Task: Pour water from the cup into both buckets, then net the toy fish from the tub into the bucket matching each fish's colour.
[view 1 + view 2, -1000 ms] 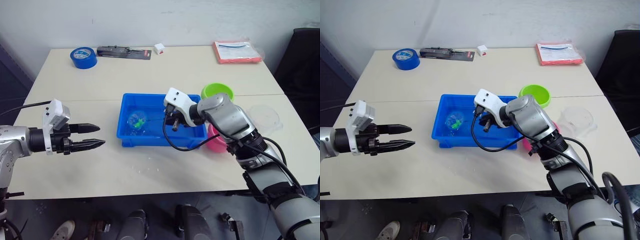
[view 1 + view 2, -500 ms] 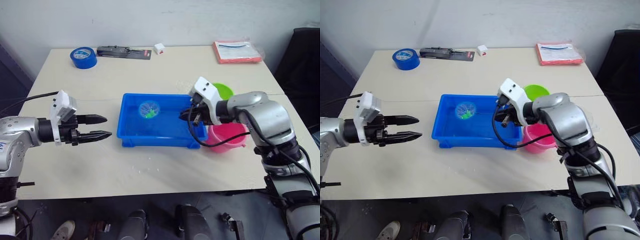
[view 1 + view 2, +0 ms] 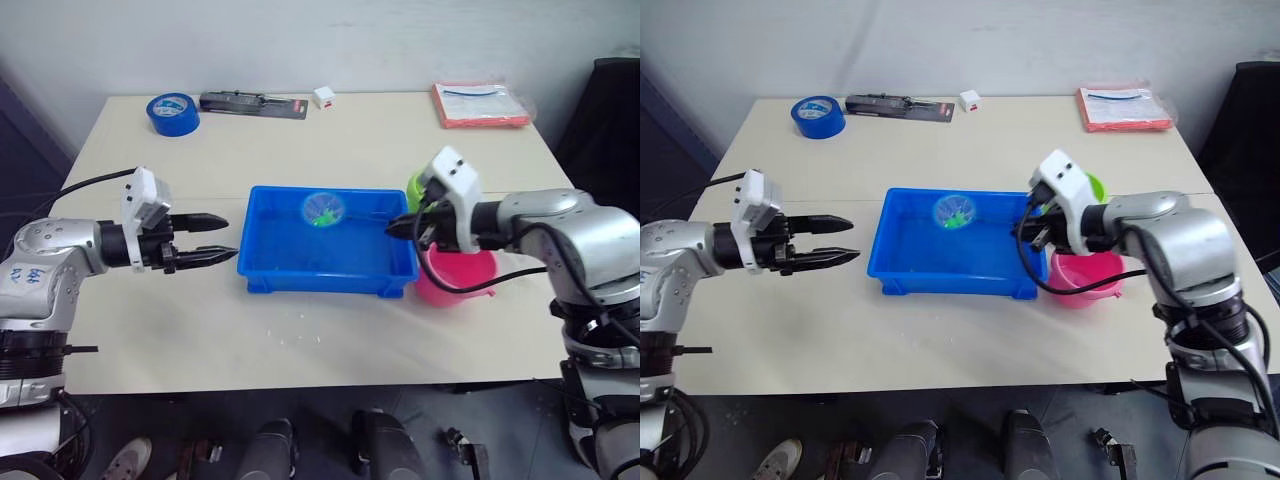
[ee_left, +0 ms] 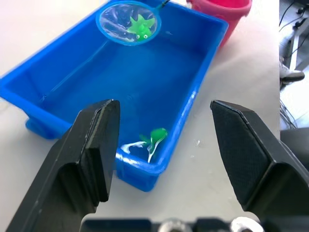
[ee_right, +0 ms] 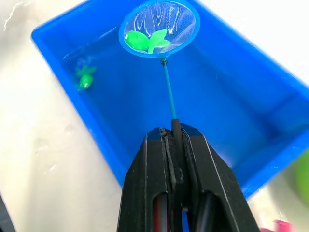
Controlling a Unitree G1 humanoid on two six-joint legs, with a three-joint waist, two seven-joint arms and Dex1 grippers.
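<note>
Our right pincer (image 5: 175, 145) was clamped on the thin handle of the net (image 3: 323, 209), whose hoop hung above the tub (image 3: 262, 268), over its far half, with one green fish (image 5: 146, 40) lying in the mesh. Our left pincer (image 3: 212, 239) stood open and empty just beside the tub's left wall, apart from it. A second green fish (image 4: 153, 138) sat in the water at the tub's near-left corner.

We judged the main risk to be the fish slipping out: the net is shallow and the handle long, so any roll of the wrist or quick swing would tip the hoop and drop the catch back into the tub or onto the surface (image 3: 330, 340). The grip sat at the very end of the handle, which we thought could let the stick pivot between the fingers.

The green bucket (image 3: 1096, 186) stood at the tub's far-right corner, partly hidden behind our right arm; the pink bucket (image 3: 456, 281) touched or nearly touched the tub's right wall, so a low pass risked clipping the wrong rim. Above the tub the air was open, and the surface on its near side lay bare.
</note>
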